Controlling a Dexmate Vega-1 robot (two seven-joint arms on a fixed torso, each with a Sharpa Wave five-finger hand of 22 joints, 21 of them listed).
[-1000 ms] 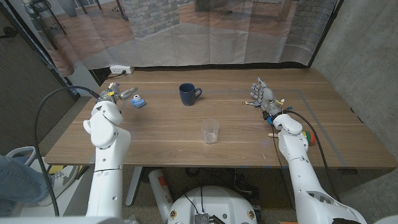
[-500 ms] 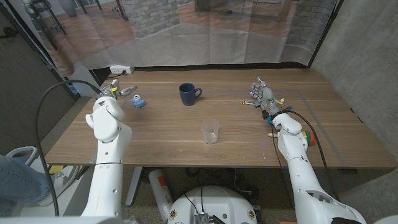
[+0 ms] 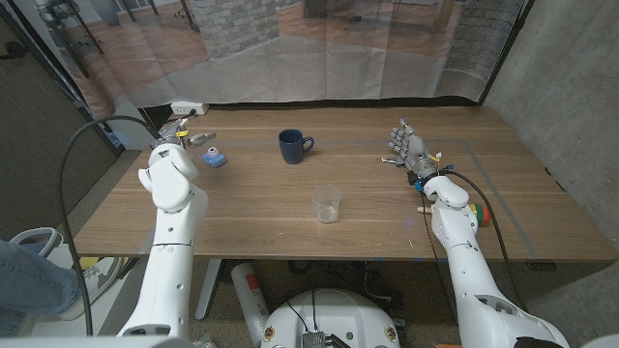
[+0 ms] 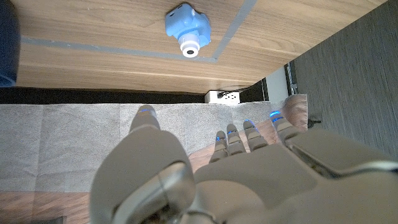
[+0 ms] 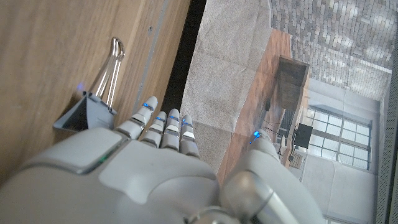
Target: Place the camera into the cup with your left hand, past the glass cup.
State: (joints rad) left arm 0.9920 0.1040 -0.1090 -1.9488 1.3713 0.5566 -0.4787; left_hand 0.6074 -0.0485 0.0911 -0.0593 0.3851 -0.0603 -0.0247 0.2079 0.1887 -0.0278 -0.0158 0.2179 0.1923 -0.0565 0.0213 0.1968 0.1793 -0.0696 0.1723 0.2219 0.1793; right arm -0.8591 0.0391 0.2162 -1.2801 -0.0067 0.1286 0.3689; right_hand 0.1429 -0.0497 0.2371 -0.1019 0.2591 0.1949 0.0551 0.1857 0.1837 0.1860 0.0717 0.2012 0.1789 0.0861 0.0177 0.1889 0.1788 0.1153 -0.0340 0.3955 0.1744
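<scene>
The left hand hangs near the table's far left corner with its fingers spread and nothing in them, so the grasp is not yet made. Just beside it, toward the middle of the table, sits the little blue camera, lens barrel sticking out, free on the wood. In the wrist view the camera lies well ahead of the fingertips, off their line.

The first risk, I'd say, is the reach itself: a small rounded toy like that could get nudged by a fingertip and skid, and it sits not far from the table's far edge.

Further out stands the dark blue cup, handle to the robot's right, and nearer the robot the glass. The glass looks light; a low forearm swinging across could tip it.

The right hand is loose, holding nothing, beside a binder clip.
</scene>
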